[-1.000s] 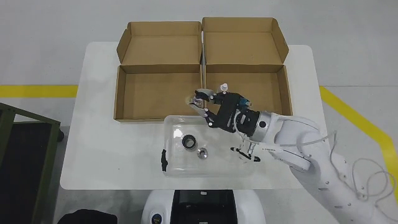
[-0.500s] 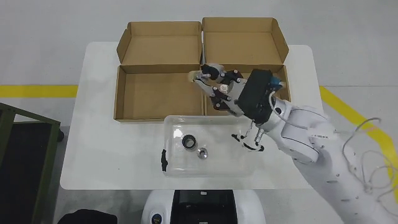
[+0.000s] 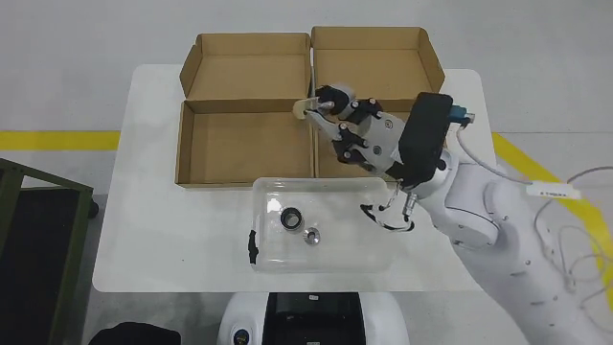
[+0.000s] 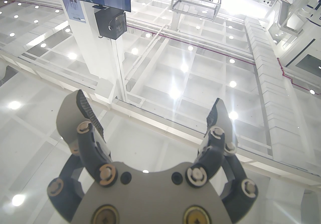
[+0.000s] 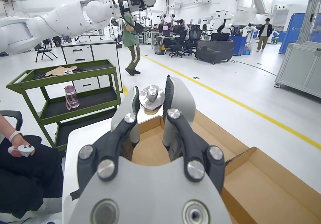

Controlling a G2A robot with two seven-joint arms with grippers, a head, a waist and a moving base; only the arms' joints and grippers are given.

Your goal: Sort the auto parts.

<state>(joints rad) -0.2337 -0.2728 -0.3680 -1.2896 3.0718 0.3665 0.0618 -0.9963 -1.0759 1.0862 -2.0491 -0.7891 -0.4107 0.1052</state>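
Two cardboard boxes [image 3: 239, 144] [image 3: 374, 77], one clear bin [image 3: 259, 249] holding two parts [image 3: 291, 218] [image 3: 312, 237], right fingers [image 5: 175, 94] clamping one metal part [image 5: 151, 99], left fingers [image 4: 87, 112] wide

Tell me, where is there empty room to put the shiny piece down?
The left box is bare inside. The table left of the clear bin is bare too. Crowded: a ring and a small part lie in the bin, and the right gripper, shut on the shiny piece, hangs with its arm over the right box.

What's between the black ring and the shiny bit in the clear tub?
Nothing; the top view shows bare tub floor between black ring and shiny bit.
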